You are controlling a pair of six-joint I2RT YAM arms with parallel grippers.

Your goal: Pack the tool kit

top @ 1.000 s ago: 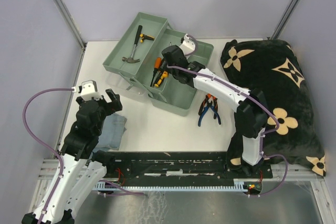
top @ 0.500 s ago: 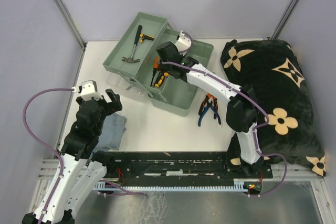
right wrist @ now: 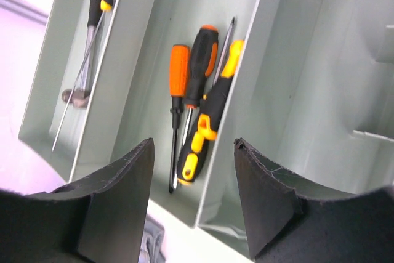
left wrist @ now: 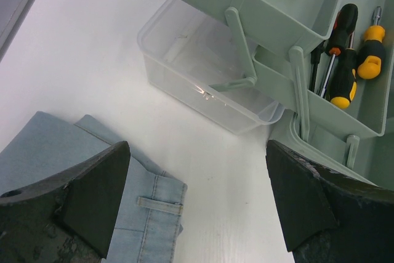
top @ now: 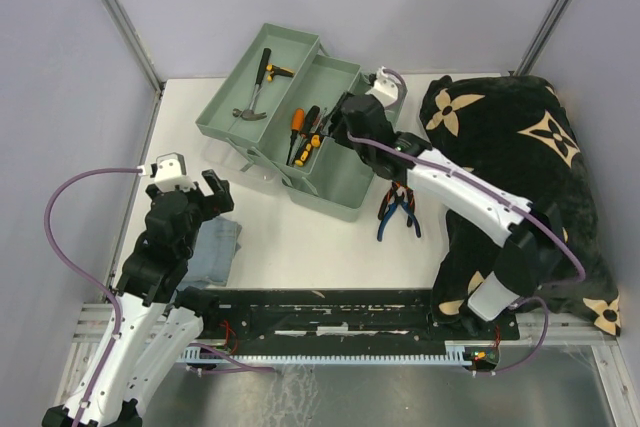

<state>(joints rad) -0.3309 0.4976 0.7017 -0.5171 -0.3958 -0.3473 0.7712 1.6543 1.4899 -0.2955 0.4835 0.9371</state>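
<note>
The pale green toolbox [top: 343, 187] stands open at the back of the table, its trays folded out. A small hammer [top: 254, 99] lies in the left tray. Four orange, yellow and black screwdrivers [top: 305, 134] lie in the middle tray. The pliers [top: 399, 206] rest on the table just right of the box. My right gripper [top: 338, 131] hovers open and empty over the box, a little right of the screwdrivers [right wrist: 202, 106]. My left gripper [top: 211, 193] hangs wide open above the table, left of the box, with nothing between its fingers [left wrist: 83, 195]. A translucent open box shows in the left wrist view.
A folded pale denim cloth [top: 215, 249] lies on the table under my left gripper. A black blanket with beige flowers [top: 535, 177] fills the right side. Grey walls close in the back and both sides.
My right gripper has opened and drawn back to the right from the middle tray, leaving the screwdrivers lying in it. The left arm has not moved.
</note>
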